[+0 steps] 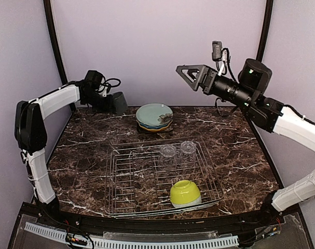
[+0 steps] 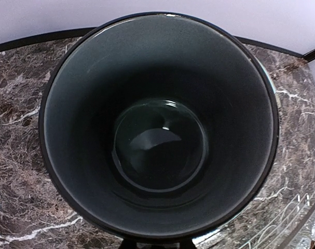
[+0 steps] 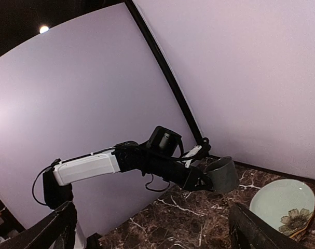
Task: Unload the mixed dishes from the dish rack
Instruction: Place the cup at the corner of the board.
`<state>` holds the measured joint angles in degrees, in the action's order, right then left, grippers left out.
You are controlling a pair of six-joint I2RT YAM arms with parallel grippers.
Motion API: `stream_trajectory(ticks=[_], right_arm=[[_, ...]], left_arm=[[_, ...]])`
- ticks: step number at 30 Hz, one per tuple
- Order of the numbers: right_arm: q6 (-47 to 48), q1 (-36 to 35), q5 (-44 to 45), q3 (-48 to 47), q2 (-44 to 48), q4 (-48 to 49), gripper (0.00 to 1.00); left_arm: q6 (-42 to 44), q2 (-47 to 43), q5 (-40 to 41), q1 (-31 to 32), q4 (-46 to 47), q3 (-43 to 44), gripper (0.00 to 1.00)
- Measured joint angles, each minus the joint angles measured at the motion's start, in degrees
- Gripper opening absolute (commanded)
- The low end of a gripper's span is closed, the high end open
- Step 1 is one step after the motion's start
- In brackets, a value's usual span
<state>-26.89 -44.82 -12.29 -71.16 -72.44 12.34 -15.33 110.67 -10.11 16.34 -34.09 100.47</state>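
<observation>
The silver wire dish rack [image 1: 131,179] sits at the table's middle front. It holds two clear glasses [image 1: 168,152] [image 1: 188,147] upside down at its back and an upturned lime-green bowl [image 1: 185,193] at its front right. A stack of plates [image 1: 154,116], pale teal on top, lies behind the rack and also shows in the right wrist view [image 3: 282,203]. My left gripper [image 1: 110,102] is shut on the dark grey mug [image 1: 119,102] at the table's back left corner. The mug fills the left wrist view [image 2: 157,129] and shows in the right wrist view [image 3: 222,175]. I cannot tell whether it touches the table. My right gripper [image 1: 190,75] is open and empty, raised high at the back right.
The dark marble table [image 1: 84,155] is walled by lilac panels with black corner posts [image 1: 56,41]. The left arm [image 1: 56,101] reaches along the left wall.
</observation>
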Motion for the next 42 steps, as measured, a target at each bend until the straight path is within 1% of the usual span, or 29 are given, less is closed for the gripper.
stream_trajectory(ticks=[3, 7, 14, 18, 29, 40, 42], right_arm=[[-9.6, 2.7, -6.1, 0.1, -1.7, 2.3, 0.99], [-18.0, 5.7, -11.8, 0.2, -2.9, 5.9, 0.99], [-24.3, 8.2, -16.9, 0.6, -3.2, 10.4, 0.99], [-26.6, 9.6, -18.8, 2.7, -3.2, 13.6, 0.98], [-26.0, 11.4, -20.5, 5.4, -2.4, 15.1, 0.99], [-16.9, 12.3, -19.8, 9.8, 1.5, 10.2, 0.99], [-15.0, 12.3, -19.5, 10.0, 1.6, 8.4, 0.99]], left_arm=[[1.6, 2.8, 2.4, 0.0, -1.0, 1.8, 0.01], [3.5, 6.3, 5.5, 0.0, -1.1, 5.6, 0.01], [5.4, 10.5, 9.1, 0.0, 2.1, 6.5, 0.01], [6.6, 12.9, 9.9, 0.0, 4.0, 6.5, 0.01], [9.4, 19.1, 10.5, -0.1, 7.5, 10.1, 0.01], [10.8, 22.8, 11.3, -0.1, 8.3, 12.0, 0.01], [11.1, 23.3, 11.3, -0.1, 8.4, 12.0, 0.03]])
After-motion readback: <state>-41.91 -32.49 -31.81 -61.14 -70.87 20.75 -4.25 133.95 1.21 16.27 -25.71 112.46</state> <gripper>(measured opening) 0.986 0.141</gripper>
